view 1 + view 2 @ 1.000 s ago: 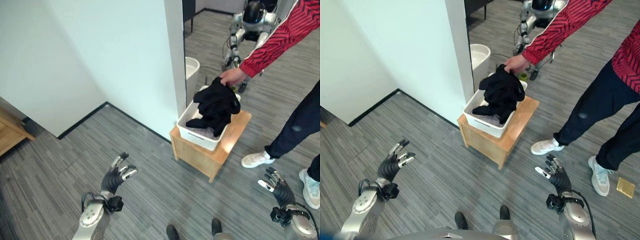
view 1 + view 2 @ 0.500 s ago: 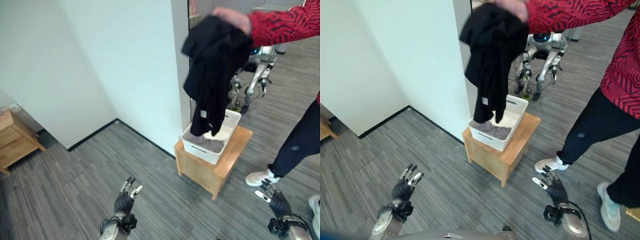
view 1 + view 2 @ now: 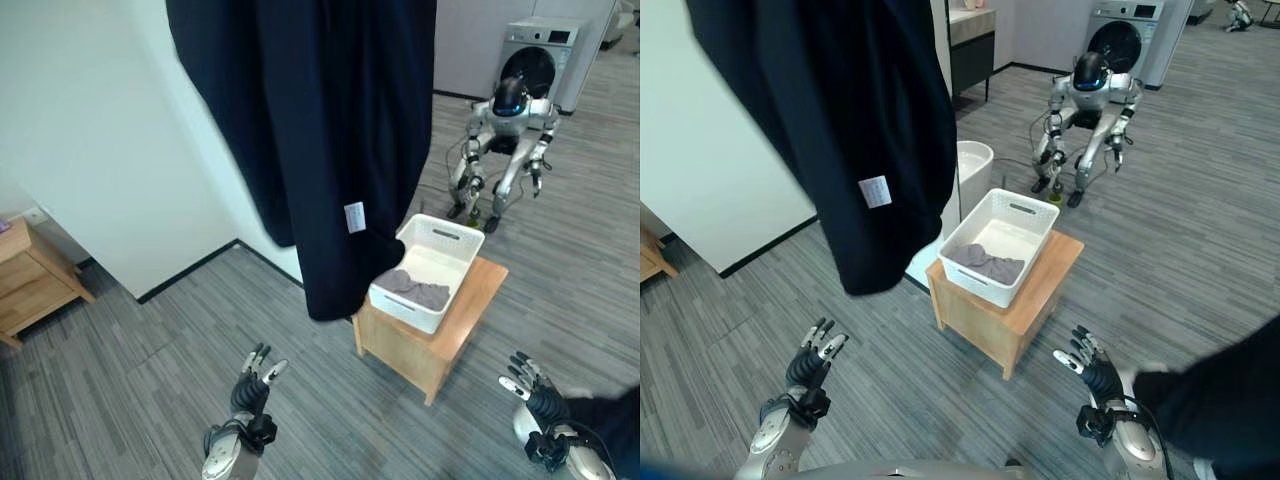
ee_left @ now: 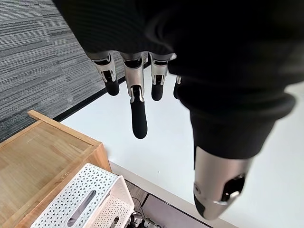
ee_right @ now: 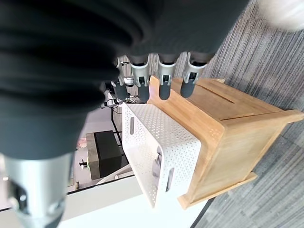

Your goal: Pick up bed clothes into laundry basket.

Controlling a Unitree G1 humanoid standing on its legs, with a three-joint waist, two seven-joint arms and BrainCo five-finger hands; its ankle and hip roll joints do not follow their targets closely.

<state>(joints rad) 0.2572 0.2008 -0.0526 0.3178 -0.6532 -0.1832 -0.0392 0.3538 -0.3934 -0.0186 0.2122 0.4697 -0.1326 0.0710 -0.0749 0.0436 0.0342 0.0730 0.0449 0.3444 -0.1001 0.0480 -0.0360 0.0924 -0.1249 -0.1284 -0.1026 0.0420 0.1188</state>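
**Dark garment hangs above the basket, both hands empty**

Left eye view, nearest the robot: the left hand [image 3: 251, 385] is raised low over the grey striped carpet floor [image 3: 130, 380], fingers straight and spread, holding nothing. The right hand [image 3: 532, 395] sits at the lower right, fingers likewise relaxed and apart, empty; its wrist view shows the straight fingers [image 5: 164, 80] pointing towards the stool and basket.

Beyond the hands stands a low light-wood stool [image 3: 455, 320], and on it a white perforated plastic laundry basket [image 3: 437, 272] with slotted handles. A small crumpled grey cloth [image 3: 417, 292] lies in the bottom of the basket.

Between the hands and the white wall [image 3: 100, 150] hangs a large black garment [image 3: 310, 130], loose and long, falling from above the top of the view in broad folds. A small white label [image 3: 355, 216] shows on its lower part. Its rounded hem hangs just beside the basket's near-left corner; what holds it up is out of sight.

Farther off, a small silver humanoid robot [image 3: 503, 130] stands on the floor before a white front-loading washing machine [image 3: 540, 55]. A light-wood cabinet [image 3: 30, 280] stands at the far left.
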